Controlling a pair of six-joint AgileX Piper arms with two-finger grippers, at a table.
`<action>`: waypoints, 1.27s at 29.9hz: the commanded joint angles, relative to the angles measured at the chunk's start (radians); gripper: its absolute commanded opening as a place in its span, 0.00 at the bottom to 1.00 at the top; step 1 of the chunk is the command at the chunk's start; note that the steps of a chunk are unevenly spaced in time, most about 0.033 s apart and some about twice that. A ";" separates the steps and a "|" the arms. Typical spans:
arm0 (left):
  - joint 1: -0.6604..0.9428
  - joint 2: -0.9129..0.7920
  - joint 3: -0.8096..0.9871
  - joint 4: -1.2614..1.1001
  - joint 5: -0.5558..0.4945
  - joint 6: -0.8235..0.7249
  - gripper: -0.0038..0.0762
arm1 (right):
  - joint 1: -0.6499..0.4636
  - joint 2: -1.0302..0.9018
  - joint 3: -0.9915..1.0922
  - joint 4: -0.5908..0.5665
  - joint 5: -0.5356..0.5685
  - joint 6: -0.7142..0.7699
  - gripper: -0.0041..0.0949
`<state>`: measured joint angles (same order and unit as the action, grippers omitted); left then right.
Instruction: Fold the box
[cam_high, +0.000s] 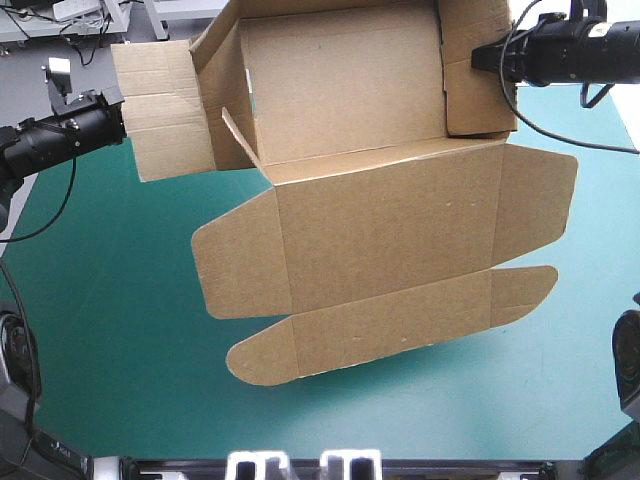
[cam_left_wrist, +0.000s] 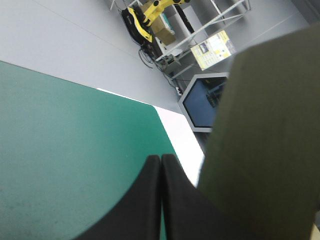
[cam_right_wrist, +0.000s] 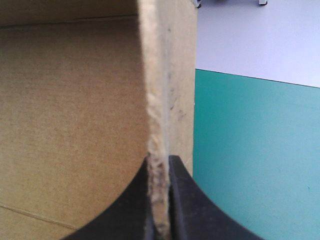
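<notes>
The brown box (cam_high: 385, 215) is half formed and held up over the middle and far part of the teal-green surface (cam_high: 120, 330). Its far portion is an open tray with its walls raised. From the tray's near edge the broad lid panel spreads flat toward the near side, with a rounded flap on each side. Beyond that panel runs a narrower strip with rounded ends. On the box's left a long side flap sticks outward, creased across its middle.

The right hand (cam_high: 478, 58) is at the box's right wall, near the far corner. In the right wrist view the wall of the box (cam_right_wrist: 70, 125) stands edge-on, and the right hand (cam_right_wrist: 160, 160) is clamped on that edge. The black fingers (cam_right_wrist: 187, 200) press the board from both sides, and the surface (cam_right_wrist: 255, 150) lies beyond.

The left hand (cam_high: 118, 105) is at the outer edge of the box's left flap. In the left wrist view the left hand (cam_left_wrist: 161, 157) is clenched, its fingers (cam_left_wrist: 140, 200) meeting in one point with no board between them. A panel of the box (cam_left_wrist: 265, 150) stands just beside them, and the surface (cam_left_wrist: 65, 145) stretches out on the other side.
</notes>
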<state>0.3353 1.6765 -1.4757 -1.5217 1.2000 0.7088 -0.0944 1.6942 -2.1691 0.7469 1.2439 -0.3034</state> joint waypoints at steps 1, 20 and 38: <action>-0.044 -0.077 -0.032 -0.101 0.103 0.005 0.04 | -0.002 -0.042 -0.032 0.073 -0.020 0.011 0.02; -0.153 -0.119 -0.032 -0.034 0.066 0.017 0.03 | -0.002 -0.042 -0.032 0.054 0.009 0.033 0.02; -0.153 -0.043 -0.032 0.022 -0.100 0.092 0.03 | -0.002 -0.042 -0.032 0.103 0.009 0.033 0.02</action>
<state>0.1831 1.6580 -1.4757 -1.4151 1.0983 0.7760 -0.0944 1.6942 -2.1701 0.7626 1.2439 -0.2830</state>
